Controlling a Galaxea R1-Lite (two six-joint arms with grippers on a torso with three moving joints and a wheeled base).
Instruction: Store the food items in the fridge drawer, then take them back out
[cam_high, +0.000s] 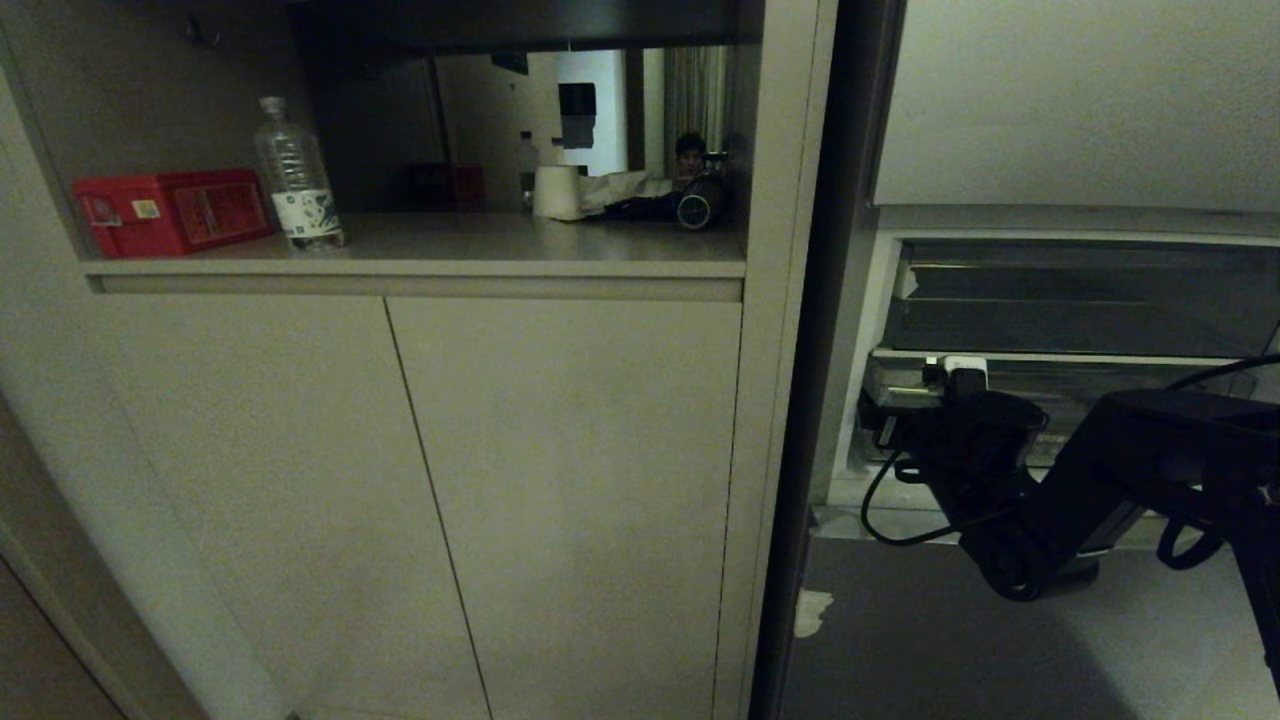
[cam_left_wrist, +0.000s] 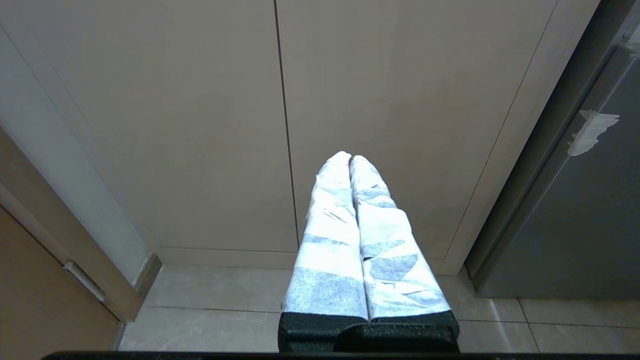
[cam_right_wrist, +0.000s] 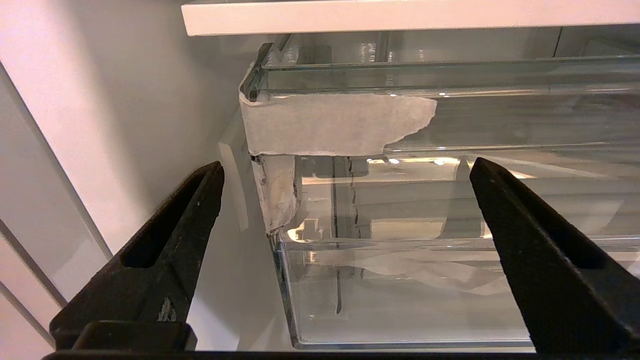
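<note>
I held the right gripper (cam_right_wrist: 345, 165) spread wide before the fridge drawer (cam_right_wrist: 400, 280) at centre frame; left gripper (cam_left_wrist: 350, 160) sat closed

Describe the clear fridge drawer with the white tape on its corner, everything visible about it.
The fridge drawer is a deep bin of clear, glossy plastic with a thick rim, sitting inside the fridge below a white shelf edge. Torn white tape wraps its front corner and runs down the corner edge. The wall nearest the camera is see-through; pale reflections show inside and no food can be made out. The right claw is open in front of that corner, its fingers not touching the drawer.
</note>
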